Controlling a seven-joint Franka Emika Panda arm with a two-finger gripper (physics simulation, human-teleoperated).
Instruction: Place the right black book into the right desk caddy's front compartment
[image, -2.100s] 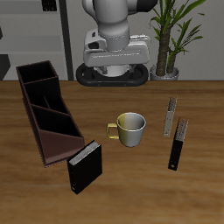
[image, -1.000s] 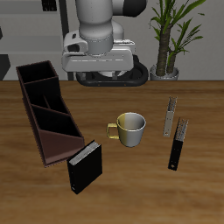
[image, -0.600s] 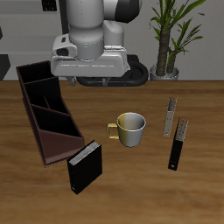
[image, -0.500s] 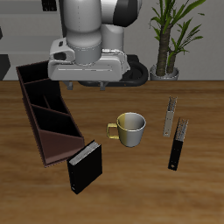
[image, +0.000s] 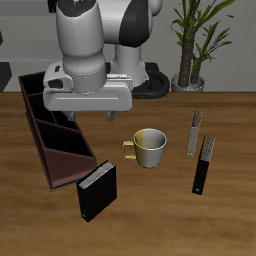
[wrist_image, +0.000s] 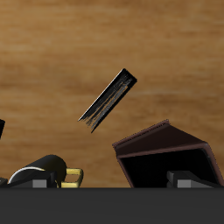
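Swinging down and over from the back of the table, the gripper (image: 93, 113) with jaws spread and empty now hangs nearer the black book (image: 96, 191) lying by the caddy (image: 52, 130), ready to grab it.

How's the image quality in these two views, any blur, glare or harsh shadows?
Exterior view: sharp, evenly lit, no harsh shadows; no glare. Wrist view: the wood grain looks soft and blurry, the right black book stays crisp, and a dark band crosses one edge.
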